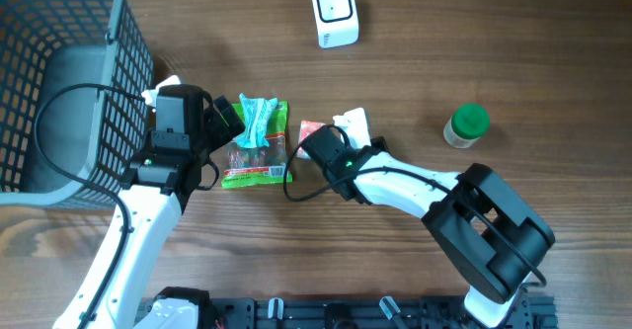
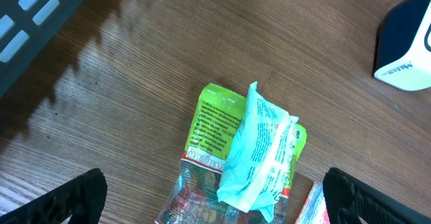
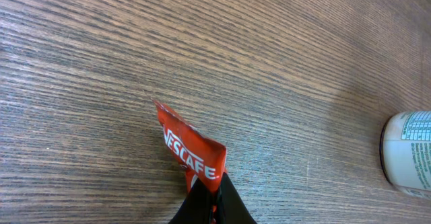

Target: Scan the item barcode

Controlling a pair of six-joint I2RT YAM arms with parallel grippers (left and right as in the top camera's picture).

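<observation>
My right gripper is shut on the lower corner of a red Nescafe sachet, which it holds just above the wooden table. From overhead, this gripper and the sachet are at the table's centre. The white barcode scanner stands at the far edge, well away from the sachet. My left gripper is open and straddles a green snack bag with a teal packet lying on it. Its fingers touch neither. From overhead, the left gripper sits just left of the bag.
A dark wire basket fills the left side, close behind my left arm. A green-lidded jar stands to the right and also appears in the right wrist view as the jar. The scanner is visible at the left wrist view's upper right.
</observation>
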